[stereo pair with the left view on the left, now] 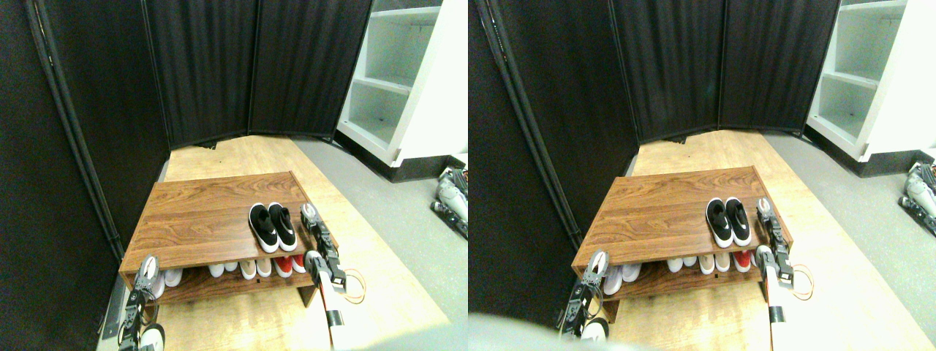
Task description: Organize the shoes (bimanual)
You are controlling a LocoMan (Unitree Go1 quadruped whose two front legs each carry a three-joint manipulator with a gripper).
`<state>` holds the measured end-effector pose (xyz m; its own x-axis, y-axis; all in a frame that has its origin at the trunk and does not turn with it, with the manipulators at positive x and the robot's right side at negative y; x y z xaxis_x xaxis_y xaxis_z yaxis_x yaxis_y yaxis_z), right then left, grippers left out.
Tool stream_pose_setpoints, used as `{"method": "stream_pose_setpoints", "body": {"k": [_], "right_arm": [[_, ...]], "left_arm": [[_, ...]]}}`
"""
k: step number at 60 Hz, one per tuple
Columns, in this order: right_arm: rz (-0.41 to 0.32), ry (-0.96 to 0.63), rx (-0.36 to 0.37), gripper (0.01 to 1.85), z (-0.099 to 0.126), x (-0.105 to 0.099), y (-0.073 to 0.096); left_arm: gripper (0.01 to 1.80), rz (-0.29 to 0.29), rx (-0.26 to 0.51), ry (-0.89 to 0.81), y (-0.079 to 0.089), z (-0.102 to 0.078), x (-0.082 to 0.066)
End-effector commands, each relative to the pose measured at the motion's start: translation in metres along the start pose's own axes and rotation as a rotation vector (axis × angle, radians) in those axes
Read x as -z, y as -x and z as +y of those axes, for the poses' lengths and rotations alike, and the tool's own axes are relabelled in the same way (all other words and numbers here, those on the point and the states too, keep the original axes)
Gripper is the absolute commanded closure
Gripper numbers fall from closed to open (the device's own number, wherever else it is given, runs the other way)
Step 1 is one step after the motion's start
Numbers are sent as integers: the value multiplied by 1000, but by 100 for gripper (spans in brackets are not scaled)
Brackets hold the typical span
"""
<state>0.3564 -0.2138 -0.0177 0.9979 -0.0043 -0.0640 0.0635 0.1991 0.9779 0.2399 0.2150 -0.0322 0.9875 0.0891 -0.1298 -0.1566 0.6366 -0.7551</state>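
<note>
The shoes [272, 226], two black low-top sneakers with white soles, stand side by side on the right part of the wooden shoe rack's top [197, 219]. My right gripper [309, 213] hovers at the rack's right edge, just right of the shoes and apart from them. My left gripper [149, 269] is low at the rack's front left corner, far from the shoes and holding nothing that I can see.
The lower shelf holds white shoes [173, 276], beige shoes [256, 268] and red shoes [289, 265]. Black curtain panels [205, 66] close the back and left. A white shelving unit [398, 80] stands at the back right; another robot's parts [452, 197] lie on grey floor.
</note>
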Motion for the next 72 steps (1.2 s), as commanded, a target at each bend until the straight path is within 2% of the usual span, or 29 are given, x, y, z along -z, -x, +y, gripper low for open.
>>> {"method": "stream_pose_setpoints", "body": {"k": [1,4,9,17,28,33,37,43,48,53,58,72], "right_arm": [[8,16,-97,179,22,-4,7],[24,19,-121,179,25,-5,12],[1,39,-124,179,30,-5,27],[25,10,-148,175,24,-3,42],[59,-22,-105,174,12,2,71],[71,2,-102,173,6,4,80],[79,-38,-72,172,0,8,89],[134,-70,-65,172,-6,14,103],[131,-81,-55,174,-10,19,111],[146,-99,-27,173,-13,23,116],[172,-93,-36,172,-15,28,119],[184,-121,-30,174,-17,38,121]], "left_arm": [[179,-18,5,16,-4,-2,-2],[179,-17,4,16,-5,-2,-2],[179,-10,-7,46,-7,-2,-2],[179,-4,-1,52,-10,-1,-1],[179,-28,-27,67,-9,-1,0],[180,-26,-32,66,-9,-1,0],[180,-21,-32,74,-9,-1,1],[180,-15,-19,74,-7,0,0],[180,-16,-21,79,-7,1,0],[180,-11,-17,86,-5,2,-1],[180,-6,-3,86,-3,3,-1],[180,-18,-6,81,1,7,-4]]}}
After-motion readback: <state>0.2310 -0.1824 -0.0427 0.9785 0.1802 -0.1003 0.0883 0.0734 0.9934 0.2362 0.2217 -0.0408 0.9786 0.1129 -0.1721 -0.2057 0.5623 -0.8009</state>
